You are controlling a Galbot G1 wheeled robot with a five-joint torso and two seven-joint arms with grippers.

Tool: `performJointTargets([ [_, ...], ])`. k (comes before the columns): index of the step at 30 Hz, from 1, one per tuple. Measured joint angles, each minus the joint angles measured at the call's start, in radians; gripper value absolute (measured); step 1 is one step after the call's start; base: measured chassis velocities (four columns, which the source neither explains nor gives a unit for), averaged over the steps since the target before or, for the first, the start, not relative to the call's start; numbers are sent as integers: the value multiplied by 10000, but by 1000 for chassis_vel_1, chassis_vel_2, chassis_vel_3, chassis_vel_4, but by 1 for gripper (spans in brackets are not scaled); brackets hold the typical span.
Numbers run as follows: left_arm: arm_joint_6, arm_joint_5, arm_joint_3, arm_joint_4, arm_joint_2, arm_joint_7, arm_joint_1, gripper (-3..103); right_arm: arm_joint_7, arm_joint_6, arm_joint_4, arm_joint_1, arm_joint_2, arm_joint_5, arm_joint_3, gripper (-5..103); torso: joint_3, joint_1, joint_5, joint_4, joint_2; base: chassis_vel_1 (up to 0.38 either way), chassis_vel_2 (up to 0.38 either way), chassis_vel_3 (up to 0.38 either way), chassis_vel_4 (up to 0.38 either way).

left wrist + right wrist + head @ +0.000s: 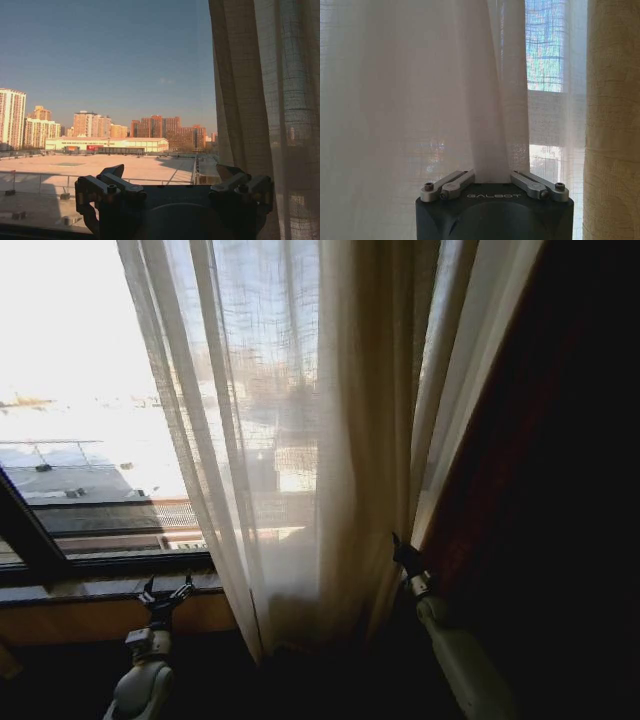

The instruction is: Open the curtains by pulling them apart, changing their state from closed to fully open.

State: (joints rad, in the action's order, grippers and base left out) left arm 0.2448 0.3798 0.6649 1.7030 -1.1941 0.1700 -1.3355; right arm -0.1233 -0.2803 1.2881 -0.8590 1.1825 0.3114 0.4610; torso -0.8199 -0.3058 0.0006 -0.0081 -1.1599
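In the head view, the curtains hang bunched toward the right side of the window, so the glass on the left is bare and the roofs outside show. The right gripper is tucked into the folds low down, next to the dark drape, most likely so it can hold the cloth and drag it sideways. The left gripper waits by the window sill, well apart from the cloth, with its jaws apart and nothing in them. In the left wrist view, the left gripper points out at the city, and the curtains hang just beside it, so this arm looks idle. In the right wrist view, the right gripper has a fold of the curtains running down between its jaws, which are pinched together on it. I think the job is partly done, since the cloth covers part of the glass.
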Motion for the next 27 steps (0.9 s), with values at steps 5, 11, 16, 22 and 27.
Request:
performJointTargets([
  [5,0,-1,1,-1,0,-3,1,100,-239,-30,-99,70,-3,-537,-22,0,1,1,-4,1,0,-21,-25,36,19],
  [11,0,0,5,-2,1,4,1,100,571,396,-1024,859,-106,-1012,-184,0,0,0,-8,11,-1,0,0,0,0],
  [16,0,-1,4,-1,1,3,0,100,1225,711,-2148,1581,-366,-1015,69,0,0,0,-2,4,0,0,0,0,0],
  [22,0,0,4,-1,1,3,1,100,1747,1132,-2262,1586,-805,-814,672,0,0,0,-5,2,-1,0,0,0,0],
  [27,0,0,4,-1,1,4,1,100,1786,1160,-1986,1240,-990,-817,960,0,0,0,-3,1,0,0,0,0,0],
])
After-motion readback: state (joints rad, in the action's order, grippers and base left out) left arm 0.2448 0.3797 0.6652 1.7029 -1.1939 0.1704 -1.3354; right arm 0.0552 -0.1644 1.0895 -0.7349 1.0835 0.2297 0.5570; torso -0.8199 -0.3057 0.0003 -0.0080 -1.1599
